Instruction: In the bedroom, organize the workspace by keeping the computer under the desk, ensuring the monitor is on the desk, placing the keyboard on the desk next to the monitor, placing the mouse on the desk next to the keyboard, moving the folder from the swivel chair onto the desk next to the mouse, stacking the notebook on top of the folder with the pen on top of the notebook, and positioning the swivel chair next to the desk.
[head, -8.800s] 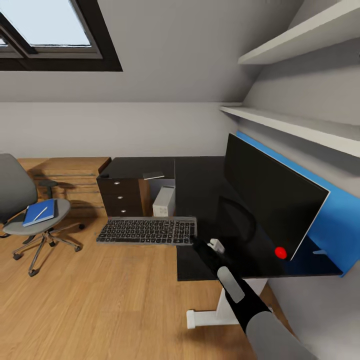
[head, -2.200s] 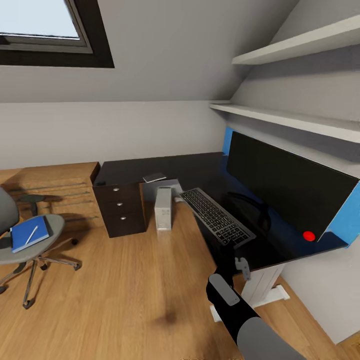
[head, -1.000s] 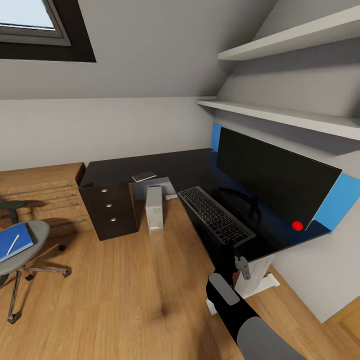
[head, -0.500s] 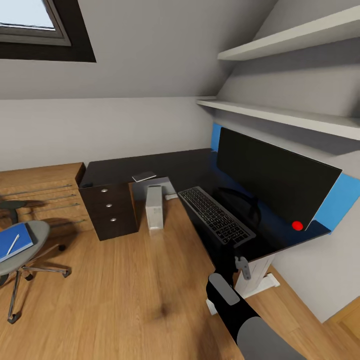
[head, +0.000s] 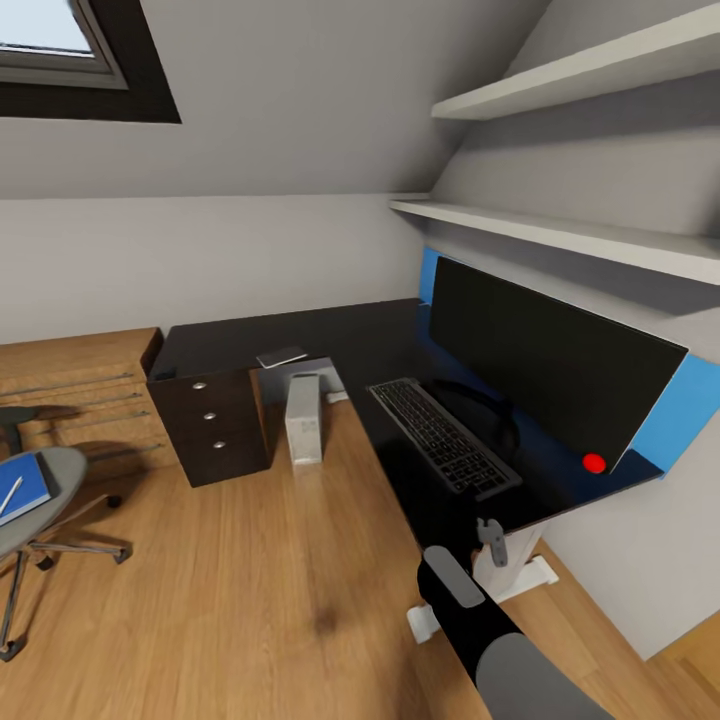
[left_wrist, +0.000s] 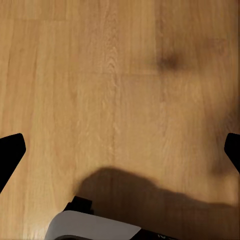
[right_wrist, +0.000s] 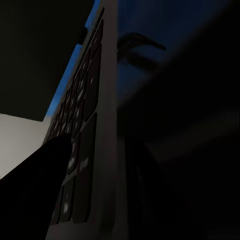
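Keyboard (head: 444, 435) further onto desk (head: 300, 335)

Swivel chair (head: 35, 500) and folder (head: 20, 488) cut by frame edge; right gripper (head: 478, 515) jaws hard to see against black desk (head: 300, 330); mouse too small to identify

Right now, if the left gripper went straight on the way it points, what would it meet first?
The wooden floor: the left wrist view looks straight down at bare planks, with the open fingertips at the edges. Nothing seems to lie between, though depth is unclear.
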